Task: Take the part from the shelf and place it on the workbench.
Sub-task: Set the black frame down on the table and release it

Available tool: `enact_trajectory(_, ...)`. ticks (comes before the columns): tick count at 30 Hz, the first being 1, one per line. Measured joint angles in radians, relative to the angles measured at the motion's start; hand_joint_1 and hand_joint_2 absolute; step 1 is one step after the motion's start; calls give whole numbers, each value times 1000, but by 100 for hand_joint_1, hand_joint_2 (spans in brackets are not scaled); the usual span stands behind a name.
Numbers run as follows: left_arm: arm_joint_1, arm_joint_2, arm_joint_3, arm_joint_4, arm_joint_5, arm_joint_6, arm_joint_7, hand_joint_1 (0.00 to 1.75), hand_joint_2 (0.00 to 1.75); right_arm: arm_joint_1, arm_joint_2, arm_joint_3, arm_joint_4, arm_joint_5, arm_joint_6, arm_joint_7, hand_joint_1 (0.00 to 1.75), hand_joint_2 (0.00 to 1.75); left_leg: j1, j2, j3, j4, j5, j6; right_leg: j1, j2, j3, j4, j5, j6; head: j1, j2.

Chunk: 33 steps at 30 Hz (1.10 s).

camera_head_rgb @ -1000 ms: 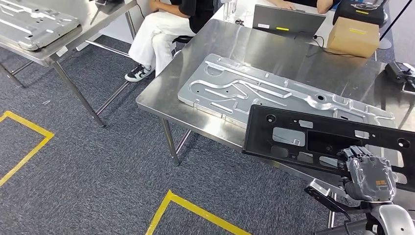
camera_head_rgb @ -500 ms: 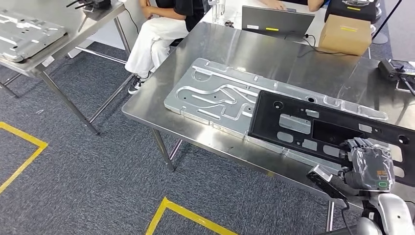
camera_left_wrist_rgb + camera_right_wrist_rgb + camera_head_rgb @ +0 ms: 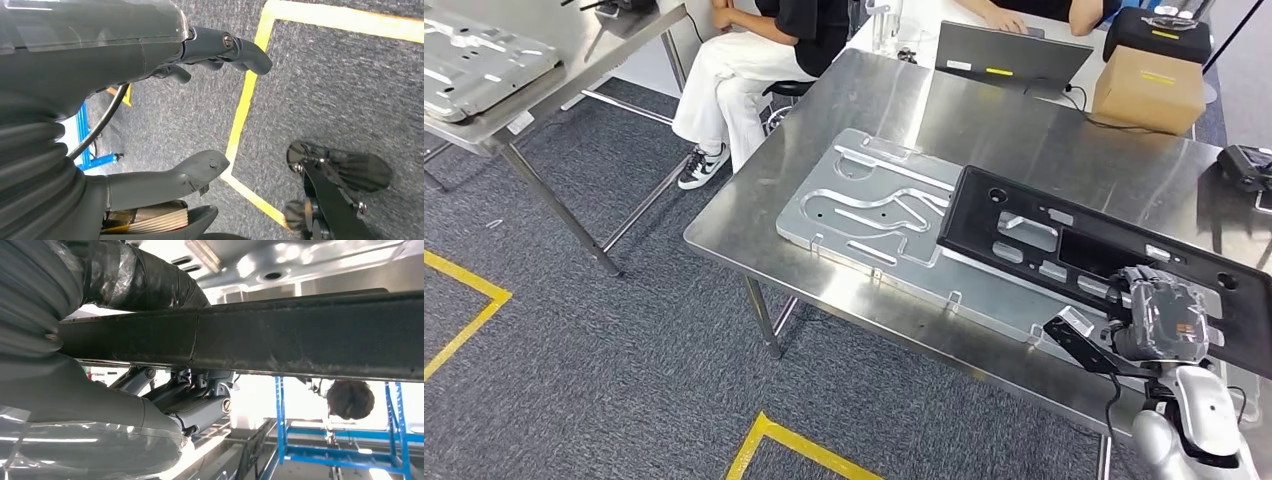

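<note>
Grey carpet floor (image 3: 624, 380) with yellow tape lines (image 3: 804, 435). Two steel worktops: near worktop (image 3: 1024, 130) centre-right, second worktop (image 3: 574, 60) far left. One embossed aluminium plate (image 3: 864, 215) flat on near worktop; another similar plate (image 3: 474, 60) on second worktop. One black plastic panel (image 3: 1064, 245), multiple cutouts, held by right hand (image 3: 1162, 322) at its near long edge, over near worktop and overlapping the aluminium plate's right half; cannot tell whether touching it. Right wrist view: panel edge (image 3: 280, 335) clamped between thumb (image 3: 145, 287) and fingers (image 3: 200, 407). Left hand (image 3: 165, 115) hanging over carpet, fingers apart, holding nothing. Far edge of near worktop: one laptop (image 3: 1009, 55), one cardboard box (image 3: 1149, 88), one black case (image 3: 1154, 30) behind it. Two seated people at far side, one in white trousers (image 3: 734, 90).
</note>
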State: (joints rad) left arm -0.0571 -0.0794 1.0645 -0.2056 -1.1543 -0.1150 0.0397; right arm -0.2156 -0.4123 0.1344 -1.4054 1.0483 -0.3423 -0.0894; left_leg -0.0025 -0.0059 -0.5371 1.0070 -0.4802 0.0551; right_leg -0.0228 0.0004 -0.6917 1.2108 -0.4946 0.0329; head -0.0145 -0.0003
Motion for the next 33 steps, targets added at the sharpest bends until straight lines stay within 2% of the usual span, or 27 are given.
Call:
enact_trajectory(1,0,0,-1,0,0,0,0,0,175,-7,4,3,8,0,0,-1,175,175,-2,-1,10,1,-9,-3,2,0,21,-60,41,-4,0,0)
enact_trajectory(2,0,0,-1,0,-1,0,0,0,175,-16,8,5,14,0,0,-1,175,175,-4,-1,16,3,-18,-7,5,-1,44,-118,67,-10,0,0)
enact_trajectory(3,-1,0,-2,0,-1,0,0,0,175,-26,11,6,20,-1,0,-2,175,175,-5,-1,19,5,-24,-12,8,-2,57,-152,73,-16,0,0)
enact_trajectory(5,-4,0,-3,0,-4,-1,1,0,175,-42,16,8,30,-3,0,-3,175,175,-6,-1,20,4,-32,-22,13,-2,68,-175,58,-26,0,0)
enact_trajectory(7,-6,1,-4,0,-8,-2,2,0,175,-52,24,11,43,-5,0,-5,175,175,-4,0,20,13,-45,-32,7,-2,79,-185,55,-35,-1,0)
enact_trajectory(8,-7,1,-5,0,-10,-2,3,0,175,-60,30,15,54,-6,0,-5,175,175,-3,0,8,42,-60,-37,3,-2,87,-191,53,-40,-1,0)
enact_trajectory(9,-6,2,-6,0,-12,-3,2,0,175,-69,38,21,66,-7,-1,-6,175,175,-1,0,-17,92,-81,-43,1,-2,94,-195,50,-45,-1,0)
enact_trajectory(11,-7,2,-7,0,-17,-6,-5,0,175,-86,55,36,97,-9,-4,-6,175,175,4,0,-101,228,-123,-51,0,-2,105,-196,41,-50,-2,0)
enact_trajectory(12,-6,3,-8,0,-17,-8,-10,0,175,-90,64,43,115,-10,-6,-6,175,175,6,0,-139,276,-126,-55,0,-2,112,-196,36,-49,-2,0)
enact_trajectory(13,-6,3,-8,0,-17,-11,-16,0,175,-91,71,50,131,-11,-8,-7,175,175,7,0,-160,289,-110,-56,0,-1,119,-195,29,-48,-2,0)
enact_trajectory(14,-5,3,-8,0,-16,-12,-19,0,175,-92,78,55,147,-13,-10,-8,175,175,8,1,-162,261,-73,-57,-1,-2,128,-194,22,-45,-2,0)
enact_trajectory(16,-3,3,-8,0,-15,-13,-22,0,175,-95,88,63,170,-13,-17,-10,175,175,9,0,-127,137,20,-55,-2,-1,144,-189,5,-37,-2,0)
enact_trajectory(17,-3,3,-8,0,-14,-13,-23,0,175,-99,91,66,179,-14,-22,-11,131,131,9,0,-107,81,48,-53,0,0,148,-185,-3,-31,-2,0)
enact_trajectory(18,-3,3,-8,0,-12,-13,-26,0,175,-103,94,69,186,-14,-25,-12,87,87,9,-1,-95,45,61,-50,3,0,149,-183,-8,-27,-2,0)
enact_trajectory(20,-3,2,-8,0,-8,-14,-32,0,175,-109,98,75,202,-18,-29,-13,0,0,9,-2,-89,26,59,-47,7,1,149,-182,-10,-29,-2,0)
enact_trajectory(22,-3,2,-8,0,-7,-14,-28,0,175,-113,104,79,224,-20,-30,-17,0,0,9,-4,-88,25,58,-45,7,-1,152,-189,-10,-36,-1,0)
enact_trajectory(26,-4,2,-8,0,-8,-11,-8,0,0,-124,120,97,283,-20,-37,-19,0,0,8,-4,-86,25,53,-36,7,-2,160,-200,-10,-37,-1,0)
enact_trajectory(29,-6,2,-8,0,-14,-11,9,0,0,-136,133,112,329,-16,-40,-19,0,0,7,-4,-84,25,50,-32,7,-2,163,-203,-10,-37,-1,0)
enact_trajectory(33,-6,2,-8,0,-15,-12,15,0,0,-146,147,126,367,-13,-43,-19,0,0,6,-3,-82,25,49,-30,6,-2,164,-206,-9,-27,-1,0)
